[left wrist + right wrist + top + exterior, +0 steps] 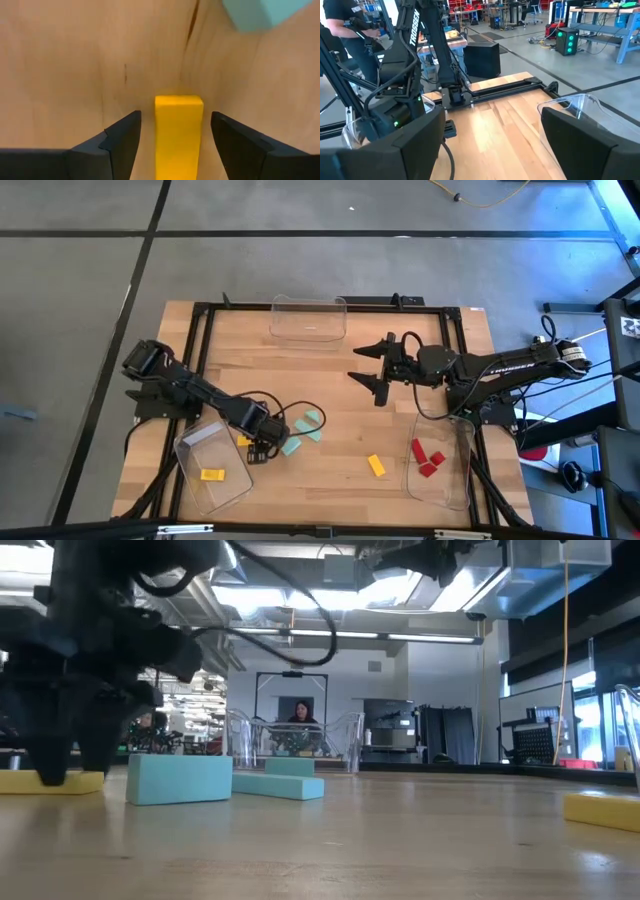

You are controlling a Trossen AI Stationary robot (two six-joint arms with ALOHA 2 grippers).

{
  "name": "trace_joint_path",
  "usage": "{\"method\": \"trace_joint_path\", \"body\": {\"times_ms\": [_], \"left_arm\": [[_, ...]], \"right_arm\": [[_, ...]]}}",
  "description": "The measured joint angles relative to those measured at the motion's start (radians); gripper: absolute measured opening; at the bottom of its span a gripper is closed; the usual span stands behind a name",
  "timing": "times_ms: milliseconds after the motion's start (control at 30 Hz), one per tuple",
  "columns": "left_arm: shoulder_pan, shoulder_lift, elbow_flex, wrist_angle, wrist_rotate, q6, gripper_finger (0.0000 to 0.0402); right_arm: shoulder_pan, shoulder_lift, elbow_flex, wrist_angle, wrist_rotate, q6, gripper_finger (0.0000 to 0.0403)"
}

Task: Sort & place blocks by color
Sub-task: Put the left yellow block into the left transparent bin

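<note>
Pick-up step: left gripper (175, 132), jaws open, straddles a yellow block (178, 130) beside its bin (190, 448); closing comes next; right gripper (378, 370) waits open.

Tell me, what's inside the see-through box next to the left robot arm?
One yellow block lies inside the clear box. The left arm passes close to its upper corner, but doesn't hide it.

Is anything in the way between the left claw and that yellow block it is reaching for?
Nothing visible. The left gripper has open jaws on either side of the yellow block, with bare table between.
</note>
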Motion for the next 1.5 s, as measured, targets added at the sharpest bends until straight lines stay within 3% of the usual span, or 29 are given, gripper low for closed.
{"method": "trace_joint_path", "body": {"times_ms": [333, 600, 767, 933, 1067, 1300, 1500], "left_arm": [[0.0, -0.004, -0.029, 0.01, 0.006, -0.002, 0.0224], [0.03, -0.004, -0.03, 0.035, -0.013, -0.002, 0.0118], [0.099, -0.009, -0.015, 0.046, -0.005, 0.052, 0.0113], [0.208, -0.11, 0.014, 0.023, -0.038, 0.15, 0.0113], [0.322, -0.281, 0.025, 0.033, -0.095, 0.199, 0.0113], [0.516, -0.578, 0.027, 0.327, -0.126, 0.284, 0.0113], [0.58, -0.637, 0.028, 0.651, 0.001, 0.336, 0.0113]], "right_arm": [[0.0, 0.0, 0.0, -0.021, 0.0, 0.002, 0.0332], [0.0, 0.0, 0.0, -0.026, -0.002, 0.002, 0.0332], [0.0, 0.0, 0.0, -0.028, -0.002, 0.002, 0.0332], [0.0, 0.0, 0.0, -0.028, -0.002, 0.002, 0.0332], [0.0, 0.0, 0.0, -0.033, -0.002, 0.002, 0.0332], [0.0, 0.0, 0.0, -0.038, -0.003, 0.051, 0.0332], [0.0, 0.0, 0.0, -0.034, -0.003, 0.114, 0.0332]]}}
